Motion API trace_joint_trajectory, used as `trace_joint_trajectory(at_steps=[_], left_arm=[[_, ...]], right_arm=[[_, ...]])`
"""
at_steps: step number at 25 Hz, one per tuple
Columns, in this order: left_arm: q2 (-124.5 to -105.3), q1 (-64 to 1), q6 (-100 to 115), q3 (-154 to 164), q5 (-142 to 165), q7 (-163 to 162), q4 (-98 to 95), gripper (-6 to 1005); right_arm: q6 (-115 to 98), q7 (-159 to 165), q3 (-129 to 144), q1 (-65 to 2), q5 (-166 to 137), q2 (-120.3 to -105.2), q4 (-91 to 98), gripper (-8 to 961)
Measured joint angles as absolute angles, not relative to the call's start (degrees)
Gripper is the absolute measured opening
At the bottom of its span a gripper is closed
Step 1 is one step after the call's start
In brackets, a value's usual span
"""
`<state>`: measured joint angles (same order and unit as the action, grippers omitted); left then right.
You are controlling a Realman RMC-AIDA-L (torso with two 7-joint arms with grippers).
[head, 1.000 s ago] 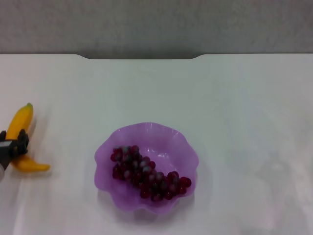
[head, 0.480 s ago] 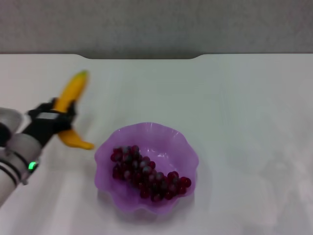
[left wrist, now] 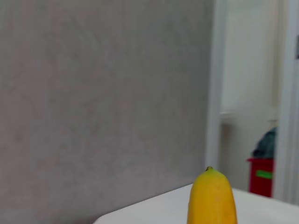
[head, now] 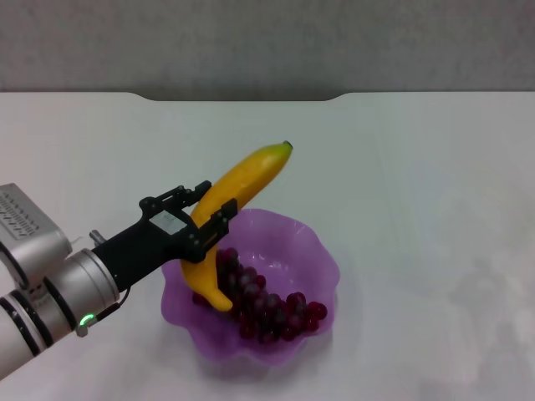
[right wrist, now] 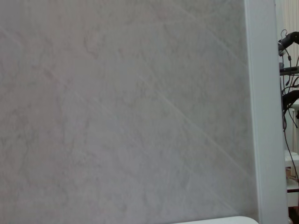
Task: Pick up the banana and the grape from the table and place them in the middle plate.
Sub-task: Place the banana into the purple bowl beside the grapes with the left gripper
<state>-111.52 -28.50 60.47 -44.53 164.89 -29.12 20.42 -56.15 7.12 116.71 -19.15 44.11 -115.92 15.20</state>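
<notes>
My left gripper is shut on the yellow-orange banana and holds it tilted above the left side of the light purple plate. The banana's lower end hangs over the plate's left part, its greenish tip points up and away. The banana's tip also shows in the left wrist view. The bunch of dark red-purple grapes lies inside the plate. The plate stands on the white table. My right gripper is out of view; its wrist view shows mostly a wall.
The table's far edge has a notch against a grey wall. In the left wrist view a red bin stands far off in the room.
My left arm has carried the banana from the table's left side up and to the right, over the plate's left rim. The grapes and the plate have not moved.
</notes>
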Motion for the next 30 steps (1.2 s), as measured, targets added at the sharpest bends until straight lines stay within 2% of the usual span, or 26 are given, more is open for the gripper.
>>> trace_joint_trajectory(at_steps=[3, 10, 14, 30], left_arm=[[-111.26, -29.02, 61.28, -42.68, 164.77, -29.71, 19.63, 474], [-115.13, -31.40, 57.63, -42.79, 164.64, -25.50, 15.12, 475], [-116.34, -31.99, 52.37, -42.43, 164.59, -21.15, 15.56, 475], [-116.37, -30.95, 51.60, -44.66, 163.80, -19.35, 16.35, 514]], right_arm=[[-56.15, 7.12, 116.72, -19.15, 44.10, -115.92, 15.24, 0], [-56.15, 7.12, 116.72, -19.58, 44.03, -115.84, 15.23, 0], [-56.15, 7.12, 116.76, -19.68, 44.03, -115.84, 15.26, 0], [-56.17, 7.12, 116.81, -19.49, 44.03, -115.84, 15.20, 0]])
